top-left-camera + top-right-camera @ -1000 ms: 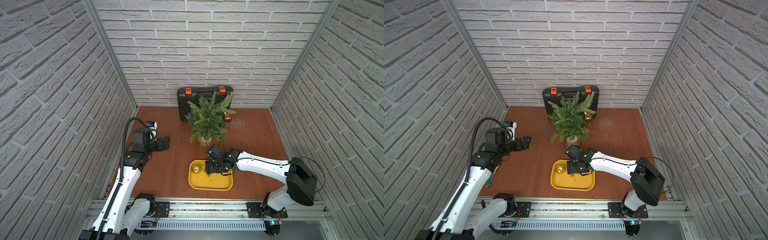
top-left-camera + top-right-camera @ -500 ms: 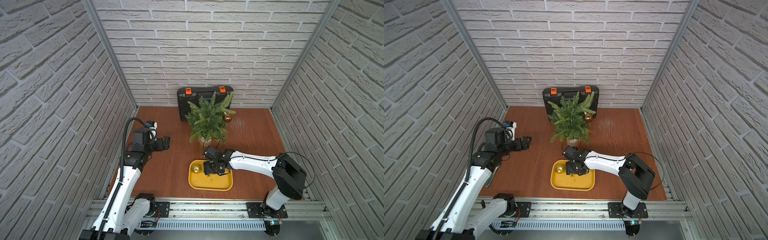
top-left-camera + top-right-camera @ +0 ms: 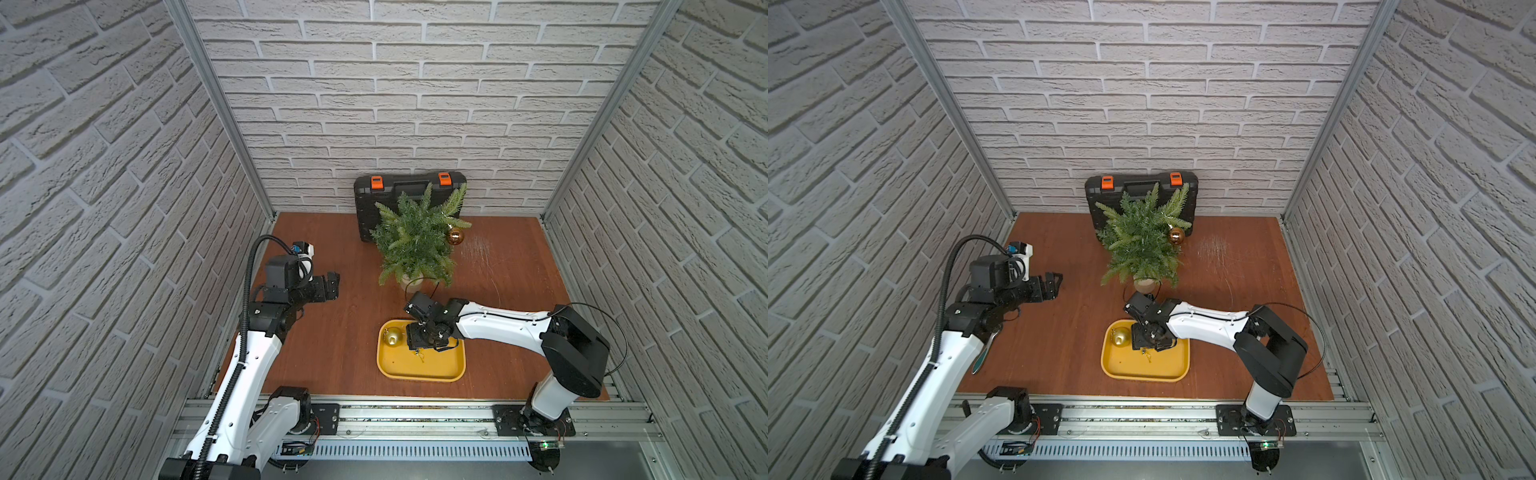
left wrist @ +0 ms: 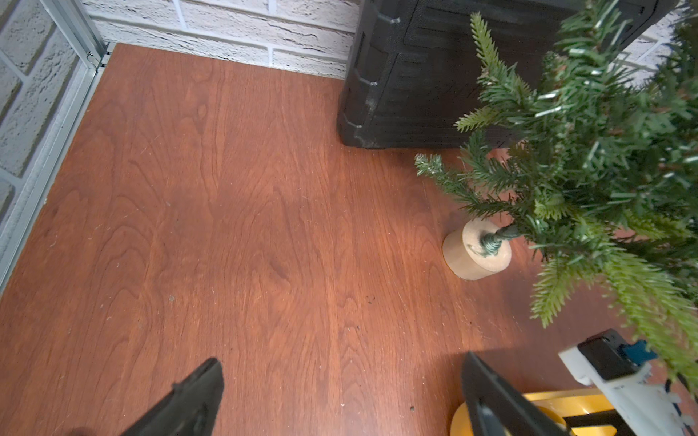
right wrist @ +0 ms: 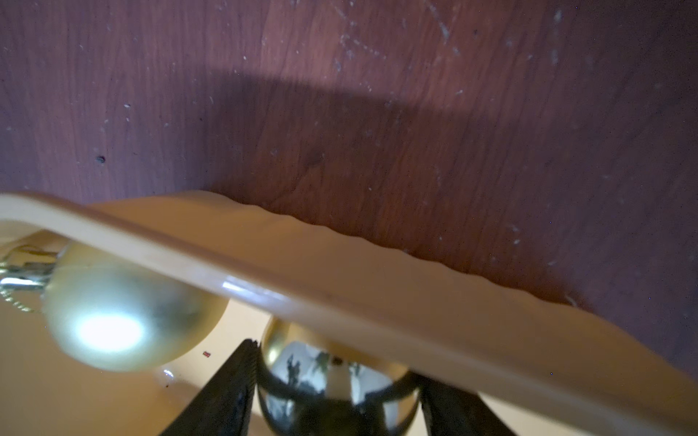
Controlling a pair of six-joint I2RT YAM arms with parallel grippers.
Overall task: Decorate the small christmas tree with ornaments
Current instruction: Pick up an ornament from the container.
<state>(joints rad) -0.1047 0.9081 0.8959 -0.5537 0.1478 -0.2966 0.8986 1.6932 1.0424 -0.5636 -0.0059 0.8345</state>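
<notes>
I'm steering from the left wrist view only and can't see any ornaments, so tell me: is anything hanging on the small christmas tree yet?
Observer: Yes, one copper-bronze ornament hangs on the small christmas tree, on the side toward the right arm.
Operator: Where are the others?
Observer: A gold ornament lies in the yellow tray.
Operator: And the right tool?
Observer: The right tool is down in the tray, its fingers on either side of a mirror-like ornament. I cannot tell whether it grips it.
</notes>
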